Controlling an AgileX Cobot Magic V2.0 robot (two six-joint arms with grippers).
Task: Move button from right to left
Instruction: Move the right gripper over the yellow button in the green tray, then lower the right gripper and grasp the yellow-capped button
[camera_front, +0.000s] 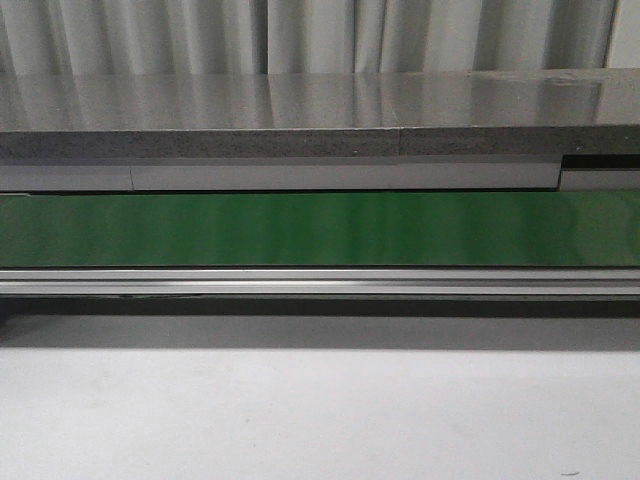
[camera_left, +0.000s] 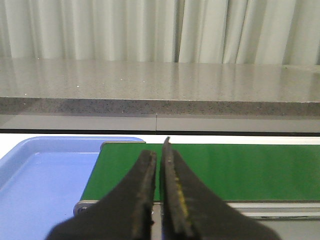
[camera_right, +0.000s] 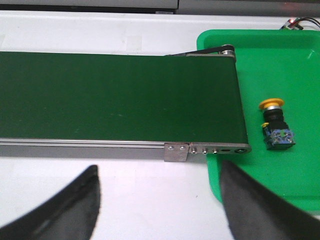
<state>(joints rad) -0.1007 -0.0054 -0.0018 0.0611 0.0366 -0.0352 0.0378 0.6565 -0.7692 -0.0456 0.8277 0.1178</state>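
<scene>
The button (camera_right: 276, 123), yellow cap and dark blocky body with green marks, lies on its side in a green tray (camera_right: 295, 65) past the right end of the green conveyor belt (camera_right: 115, 95). My right gripper (camera_right: 159, 170) hangs open above the white table, short of the belt's near rail, the button off to one side and well beyond its fingertips. My left gripper (camera_left: 159, 150) is shut with nothing between its fingers, held near the belt's (camera_left: 240, 170) left end beside a blue tray (camera_left: 45, 175). Neither gripper shows in the front view.
The front view shows the belt (camera_front: 320, 228) with its metal rail (camera_front: 320, 282), white table (camera_front: 320, 420) in front and a grey speckled counter (camera_front: 300, 110) with curtains behind. The belt's end roller (camera_right: 210, 51) overhangs the green tray.
</scene>
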